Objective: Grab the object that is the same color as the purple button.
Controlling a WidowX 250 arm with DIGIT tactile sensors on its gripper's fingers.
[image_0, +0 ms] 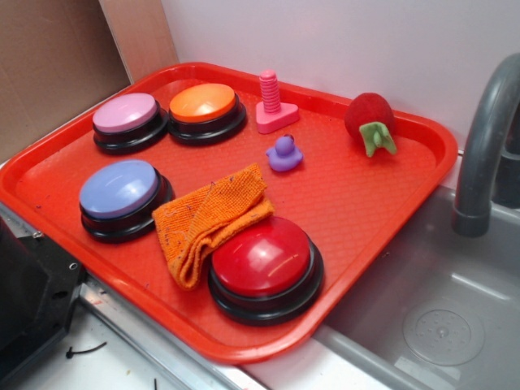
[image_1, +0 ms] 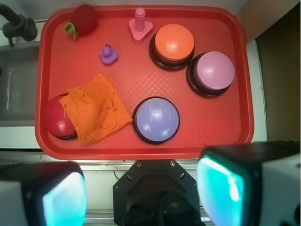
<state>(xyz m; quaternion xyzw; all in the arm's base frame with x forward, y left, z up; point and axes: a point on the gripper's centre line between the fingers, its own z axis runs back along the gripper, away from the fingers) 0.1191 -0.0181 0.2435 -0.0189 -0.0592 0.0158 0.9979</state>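
Purple rubber duck (image_0: 283,153) sits upright on the red tray (image_0: 382,211), free of contact, in the open area between the pink plastic bolt (image_0: 274,104) and the red plush strawberry (image_0: 370,122). The bolt stands on its head, thread upward, near the tray's far rim. The strawberry lies toward the far corner, by the grey faucet (image_0: 486,146) of the sink (image_0: 431,317).

Four dome buttons on black bases are on the tray. The purple button (image_0: 119,195) lies near the front rim, well apart from the duck. The pink-lilac button (image_0: 126,118) and the orange button (image_0: 204,108) sit just beside each other at the back. The red button (image_0: 266,266) is at the front, nearest the sink. An orange knitted cloth (image_0: 205,218), folded, lies between the purple and red buttons and overlaps the red one's edge.

The claw (image_1: 141,197) appears only in the wrist view. It hangs high above the tray's front edge with its two fingers (image_1: 225,188) spread wide apart, nothing between them. It is well clear of every item. The tray rests on a white worktop (image_0: 122,366) beside the sink.
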